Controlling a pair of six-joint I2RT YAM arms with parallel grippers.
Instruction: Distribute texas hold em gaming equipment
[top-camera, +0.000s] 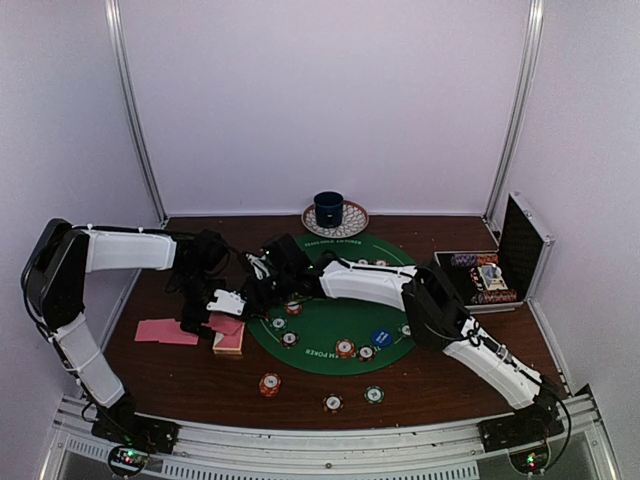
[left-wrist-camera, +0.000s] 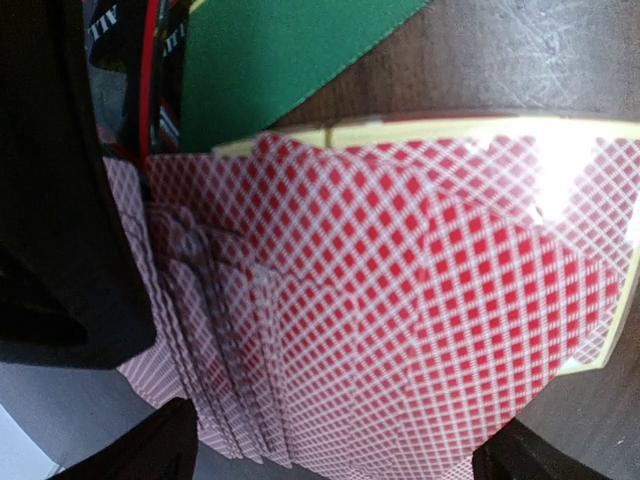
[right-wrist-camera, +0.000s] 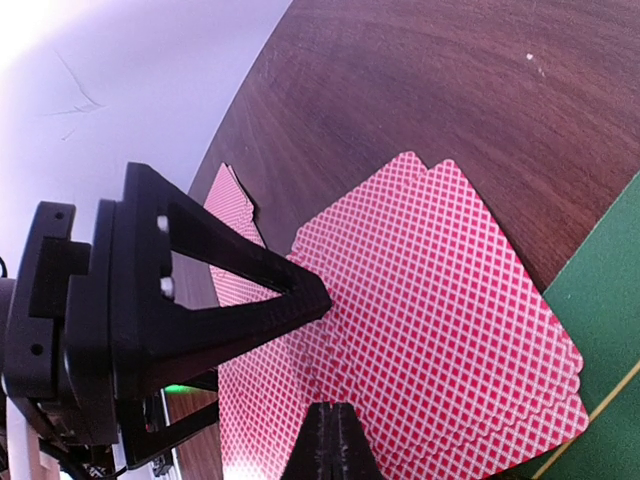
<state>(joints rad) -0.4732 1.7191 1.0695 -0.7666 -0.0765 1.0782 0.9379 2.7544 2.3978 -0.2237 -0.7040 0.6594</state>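
A stack of pink-backed playing cards (top-camera: 228, 337) lies fanned on the wood just left of the green mat, and it fills the left wrist view (left-wrist-camera: 400, 300). My left gripper (top-camera: 220, 303) (left-wrist-camera: 335, 458) hovers open over it, one finger at each side of the fan. My right gripper (right-wrist-camera: 331, 440) (top-camera: 247, 300) is shut, with its tips pressed together just above the same cards (right-wrist-camera: 440, 320); no card shows between them. A few more cards (top-camera: 165, 331) lie further left. Striped poker chips (top-camera: 345, 348) and a blue marker disc (top-camera: 381, 338) sit on the mat.
The round green felt mat (top-camera: 330, 320) covers the table's middle. An orange chip (top-camera: 269, 384), a red chip (top-camera: 333, 403) and a green chip (top-camera: 374, 394) lie near the front edge. An open case (top-camera: 495, 275) with chips stands at the right. A dark blue cup (top-camera: 328, 208) on a saucer is at the back.
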